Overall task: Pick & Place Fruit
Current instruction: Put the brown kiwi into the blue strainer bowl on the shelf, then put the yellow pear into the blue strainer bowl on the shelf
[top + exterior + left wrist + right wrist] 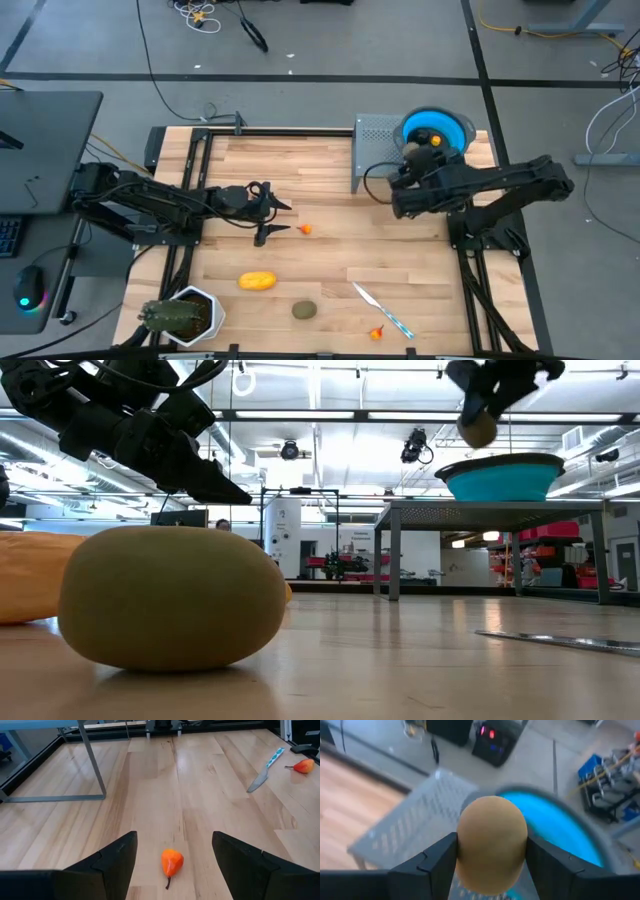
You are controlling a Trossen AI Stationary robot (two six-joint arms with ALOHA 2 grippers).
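Blue bowl (pixel 447 128): on a grey perforated stand (pixel 375 150).
Right gripper (pixel 492 865): just beside the bowl, fingers clamped on an olive-brown fruit (pixel 491 850).
Left gripper (pixel 172 855): far from the bowl, fingers spread, nothing held.
Orange-red bit (pixel 171 863): on the wood between the left fingers.

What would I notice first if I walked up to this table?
Probably the bright blue bowl up on a grey stand at the far right corner, where the right gripper holds a brown round fruit above it. Next, the left gripper hovers open over a tiny orange fruit mid-table.
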